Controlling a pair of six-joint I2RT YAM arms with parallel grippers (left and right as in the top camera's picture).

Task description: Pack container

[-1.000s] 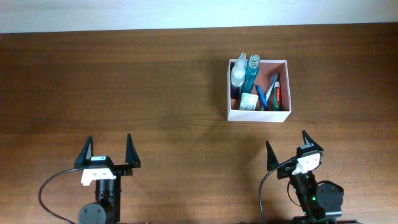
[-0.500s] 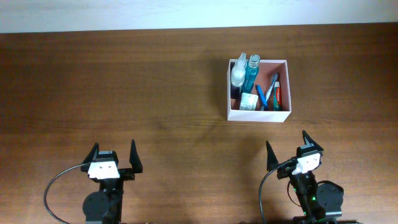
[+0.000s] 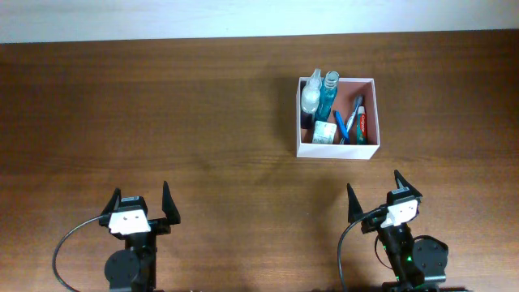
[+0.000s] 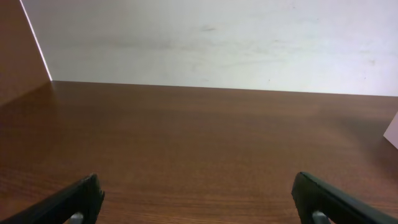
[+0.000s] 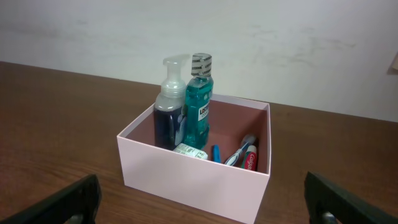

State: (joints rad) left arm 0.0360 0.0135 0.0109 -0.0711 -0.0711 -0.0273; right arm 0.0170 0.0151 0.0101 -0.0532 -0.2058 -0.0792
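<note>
The container [image 3: 336,150] is a square white-walled box with a pinkish-brown inside, at the right back of the table; it also shows in the right wrist view [image 5: 186,177]. Inside stand a foam pump bottle [image 3: 310,97] and a teal mouthwash bottle [image 3: 328,96], with a green-and-white packet [image 3: 324,133], a blue toothbrush [image 3: 350,118] and a red toothpaste tube [image 3: 362,122]. My left gripper [image 3: 142,199] is open and empty at the front left. My right gripper [image 3: 375,191] is open and empty in front of the container, apart from it.
The brown wooden table [image 3: 162,122] runs to a white wall at the back [image 4: 217,37]. A black cable [image 3: 61,247] loops beside the left arm's base. A corner of the container shows at the right edge of the left wrist view [image 4: 393,130].
My left gripper has drawn back toward the front edge and shifted slightly, its fingers less spread in view. The right arm and the container have not moved.
</note>
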